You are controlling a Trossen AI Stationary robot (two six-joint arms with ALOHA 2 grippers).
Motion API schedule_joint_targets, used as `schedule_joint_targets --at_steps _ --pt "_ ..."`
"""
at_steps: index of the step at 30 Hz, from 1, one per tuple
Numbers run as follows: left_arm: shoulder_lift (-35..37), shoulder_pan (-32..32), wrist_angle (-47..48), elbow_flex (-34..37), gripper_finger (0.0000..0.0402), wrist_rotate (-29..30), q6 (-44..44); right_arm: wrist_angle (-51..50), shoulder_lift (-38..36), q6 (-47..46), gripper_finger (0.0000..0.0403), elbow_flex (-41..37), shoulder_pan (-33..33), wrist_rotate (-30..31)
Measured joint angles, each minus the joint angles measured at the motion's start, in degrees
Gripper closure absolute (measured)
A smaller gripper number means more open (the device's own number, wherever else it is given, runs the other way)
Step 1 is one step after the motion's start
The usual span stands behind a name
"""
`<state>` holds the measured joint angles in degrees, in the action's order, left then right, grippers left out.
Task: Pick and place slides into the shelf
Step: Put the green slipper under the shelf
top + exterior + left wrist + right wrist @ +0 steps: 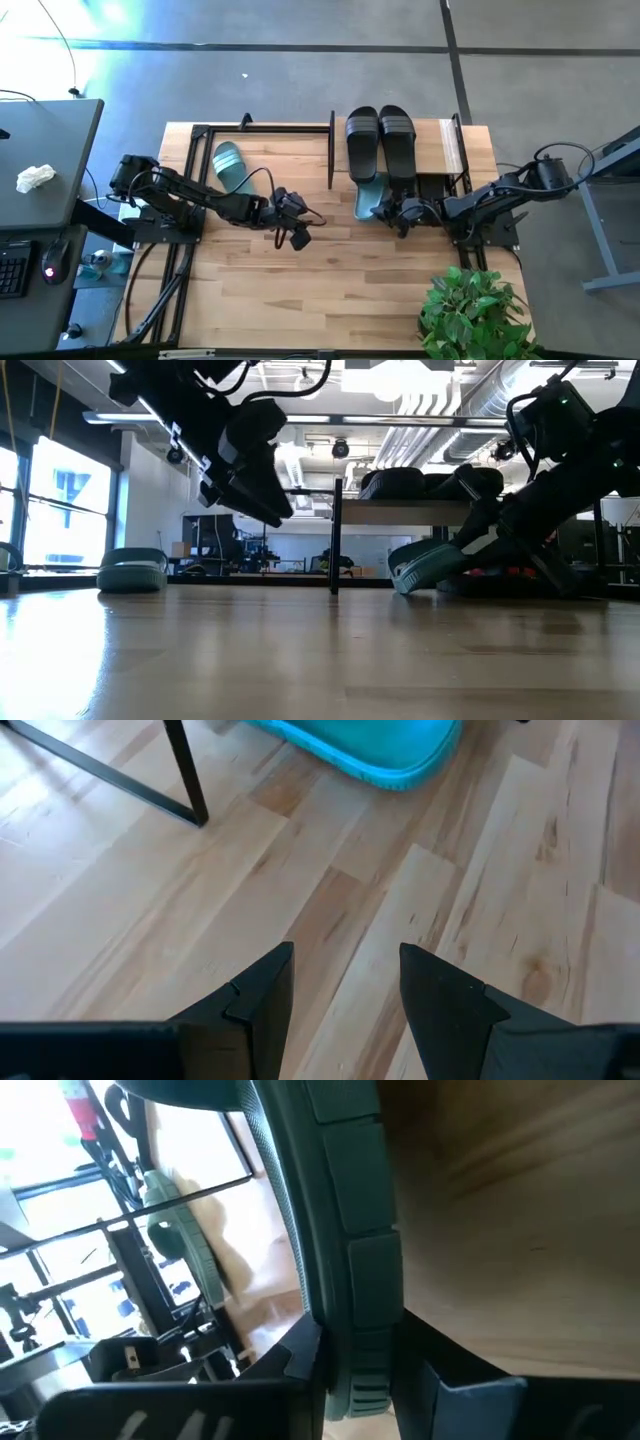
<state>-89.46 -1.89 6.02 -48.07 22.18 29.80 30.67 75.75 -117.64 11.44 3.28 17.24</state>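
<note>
One sage-green slide (368, 200) is in my right gripper (392, 212) at the shelf's near side, partly below the light top board (440, 145). Two black slides (380, 140) lie side by side, soles down, on that board. The other green slide (228, 165) rests sole down on the table inside the open black frame (270, 128). My left gripper (297, 236) hangs open above the bare table middle, right of that slide, touching nothing; its wrist view shows the held slide's end (370, 750). My right gripper is shut on the green slide's side rim (358, 1320), pinched between both fingers (300, 1360). It comes from the table's right, low and nearly level. The slide (430, 565) is tilted, with its lower end (400, 582) at the table beside the shelf's post.
A potted plant (475, 310) stands at the table's near right corner. The frame's thin post (337, 535) rises between the two green slides. Dark shapes (490, 575) lie under the shelf board. Bare wood (330, 290) stretches across the near half of the table.
</note>
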Motion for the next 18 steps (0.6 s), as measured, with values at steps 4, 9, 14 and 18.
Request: schedule_joint_targets --at_steps 4,9,14,18 --pt "-1.8 0.0 -1.08 0.02 0.0236 -0.43 0.0 0.06 0.02 1.54 0.033 0.02 -0.05 -2.33" --pt "-3.99 0.0 -3.59 -0.07 0.0236 -0.63 0.0 2.87 0.02 5.91 0.0319 0.02 0.03 -3.9" --pt "-5.35 0.0 -3.81 -0.11 0.0236 -0.79 0.02 5.24 0.01 8.01 0.032 0.02 -0.04 -6.55" --pt "-5.34 0.0 -3.65 -0.04 0.0236 -0.79 0.02 3.72 0.0 5.24 0.0319 0.02 -0.16 -7.3"
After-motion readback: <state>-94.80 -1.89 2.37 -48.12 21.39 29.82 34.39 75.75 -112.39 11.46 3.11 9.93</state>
